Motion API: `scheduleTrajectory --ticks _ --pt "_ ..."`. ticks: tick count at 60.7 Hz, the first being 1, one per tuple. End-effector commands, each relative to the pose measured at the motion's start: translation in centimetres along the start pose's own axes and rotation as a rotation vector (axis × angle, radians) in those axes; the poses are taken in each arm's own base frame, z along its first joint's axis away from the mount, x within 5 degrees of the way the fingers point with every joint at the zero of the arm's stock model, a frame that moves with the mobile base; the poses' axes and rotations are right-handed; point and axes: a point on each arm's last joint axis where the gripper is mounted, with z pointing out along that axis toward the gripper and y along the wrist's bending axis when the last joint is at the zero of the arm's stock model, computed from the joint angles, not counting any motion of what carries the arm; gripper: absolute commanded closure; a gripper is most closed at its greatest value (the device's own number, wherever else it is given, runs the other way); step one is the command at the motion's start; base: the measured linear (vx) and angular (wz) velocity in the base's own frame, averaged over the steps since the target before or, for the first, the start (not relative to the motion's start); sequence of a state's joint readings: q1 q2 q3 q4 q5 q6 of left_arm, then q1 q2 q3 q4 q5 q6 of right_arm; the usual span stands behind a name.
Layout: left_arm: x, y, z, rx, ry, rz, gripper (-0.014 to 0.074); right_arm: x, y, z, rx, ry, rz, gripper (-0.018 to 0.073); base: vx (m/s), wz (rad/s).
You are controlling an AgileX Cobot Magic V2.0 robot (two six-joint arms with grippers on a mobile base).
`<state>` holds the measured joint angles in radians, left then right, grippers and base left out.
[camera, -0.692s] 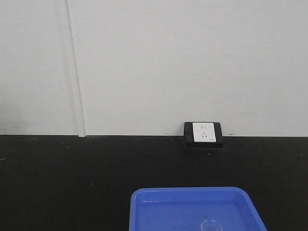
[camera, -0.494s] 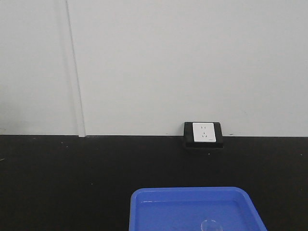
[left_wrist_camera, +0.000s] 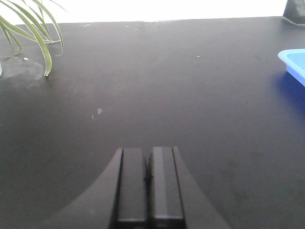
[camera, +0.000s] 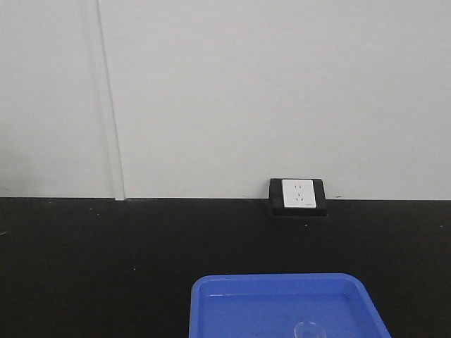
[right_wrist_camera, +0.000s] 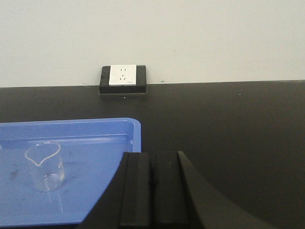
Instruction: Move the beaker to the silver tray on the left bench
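Right gripper (right_wrist_camera: 151,161) sits low in centre frame, my two fingers (right_wrist_camera: 136,191) pressed flat together with nothing between them. Beaker (right_wrist_camera: 45,166) stands upright, left of my gripper and apart from it, inside the blue tray (right_wrist_camera: 109,123); no visible contents. Tray rests on the black worktop (right_wrist_camera: 228,124). Socket box (right_wrist_camera: 123,79) at the far edge, against the white wall (right_wrist_camera: 190,38).

Matte black tabletop (camera: 106,267), white wall behind. Blue tray (camera: 278,279) on it near front, right of centre. Black socket box (camera: 297,195) at back edge, against wall. Plant (left_wrist_camera: 42,45) leaves over far left corner. Pale speck (left_wrist_camera: 99,111) on surface.
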<state>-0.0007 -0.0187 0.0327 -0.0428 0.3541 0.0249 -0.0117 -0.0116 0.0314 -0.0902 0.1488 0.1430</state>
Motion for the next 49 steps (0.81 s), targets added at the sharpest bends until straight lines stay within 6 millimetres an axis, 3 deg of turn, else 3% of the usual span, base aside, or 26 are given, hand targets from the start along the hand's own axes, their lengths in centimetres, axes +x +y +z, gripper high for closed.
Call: scheduleTrajectory --ticks 1,19,30,39,49 --pt "0.0 0.0 0.2 0.004 -0.061 -0.008 0.0595 -0.7 0.1 -0.1 -0.006 -0.092 -0.008 0.0571 0.0 0.0" --pt "0.0 0.0 0.2 0.004 -0.061 -0.008 0.0595 -0.8 0.1 -0.1 -0.007 -0.103 -0.008 0.0571 0.0 0.0" --pt "0.0 0.0 0.2 0.004 -0.061 -0.008 0.0595 -1.7 0.2 -0.2 -0.021 -0.204 -0.008 0.0571 0.0 0.0" --pt "0.0 0.0 0.2 0.004 -0.061 -0.008 0.0595 -4.2 0.5 -0.9 -0.052 -0.408 0.008 0.0571 0.0 0.0" --pt "0.0 0.0 0.2 0.004 -0.061 -0.008 0.0595 -8.6 0.6 -1.0 -0.042 -0.35 0.042 0.0571 0.0 0.0"
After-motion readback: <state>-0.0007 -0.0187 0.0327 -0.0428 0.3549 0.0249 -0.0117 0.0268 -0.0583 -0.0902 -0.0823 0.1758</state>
